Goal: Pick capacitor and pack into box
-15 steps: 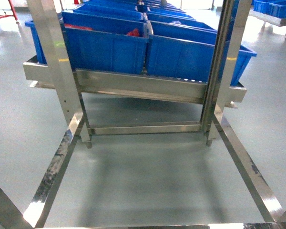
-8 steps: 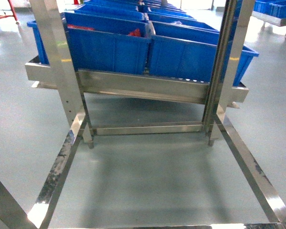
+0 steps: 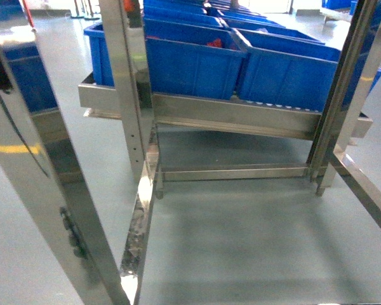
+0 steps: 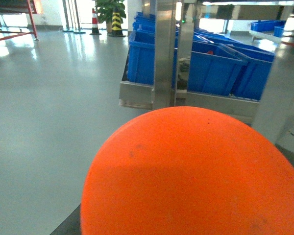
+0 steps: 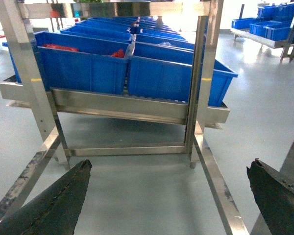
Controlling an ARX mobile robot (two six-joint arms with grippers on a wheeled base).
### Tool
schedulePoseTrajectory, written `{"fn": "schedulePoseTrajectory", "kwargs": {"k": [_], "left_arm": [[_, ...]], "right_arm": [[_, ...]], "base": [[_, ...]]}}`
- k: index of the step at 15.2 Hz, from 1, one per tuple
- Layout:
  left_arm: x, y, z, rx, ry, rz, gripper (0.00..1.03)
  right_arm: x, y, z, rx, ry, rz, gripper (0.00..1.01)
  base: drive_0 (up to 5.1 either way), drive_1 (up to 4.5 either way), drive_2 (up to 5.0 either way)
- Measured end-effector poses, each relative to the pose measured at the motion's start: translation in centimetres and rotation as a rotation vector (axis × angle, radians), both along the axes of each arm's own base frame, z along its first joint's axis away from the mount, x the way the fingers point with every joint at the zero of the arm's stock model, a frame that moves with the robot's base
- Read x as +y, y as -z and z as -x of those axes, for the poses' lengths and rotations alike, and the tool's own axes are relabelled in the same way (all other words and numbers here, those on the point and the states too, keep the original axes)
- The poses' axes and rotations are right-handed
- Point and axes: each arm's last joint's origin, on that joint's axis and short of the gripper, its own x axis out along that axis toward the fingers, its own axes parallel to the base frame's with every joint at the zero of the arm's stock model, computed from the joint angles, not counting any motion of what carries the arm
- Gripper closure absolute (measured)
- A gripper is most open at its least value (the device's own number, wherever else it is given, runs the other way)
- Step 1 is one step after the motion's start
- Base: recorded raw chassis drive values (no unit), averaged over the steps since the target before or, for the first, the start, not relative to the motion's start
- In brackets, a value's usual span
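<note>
Blue bins [image 3: 197, 60] on steel rack [image 3: 235, 114]

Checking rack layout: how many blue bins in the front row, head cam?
2: left bin, partly behind the upright, and right bin beside it. More rows continue behind, partly hidden.

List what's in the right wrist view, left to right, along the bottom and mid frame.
Left fingertip → left steel upright → left blue bin → right blue bin → right steel upright → right fingertip. The fingertips are wide apart, with nothing between them.
</note>
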Motion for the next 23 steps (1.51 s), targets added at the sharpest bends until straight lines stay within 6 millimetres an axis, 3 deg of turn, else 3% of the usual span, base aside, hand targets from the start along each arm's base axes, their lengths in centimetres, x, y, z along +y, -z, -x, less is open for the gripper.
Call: {"fn": "schedulePoseTrajectory", "kwargs": {"k": [23], "left_arm": [[0.00, -0.01, 0.00, -0.002, 0.000, 0.000, 0.59]], "right_arm": [[0.00, -0.01, 0.00, -0.002, 0.000, 0.000, 0.03]], "base": [[0.0, 0.00, 0.0]]}}
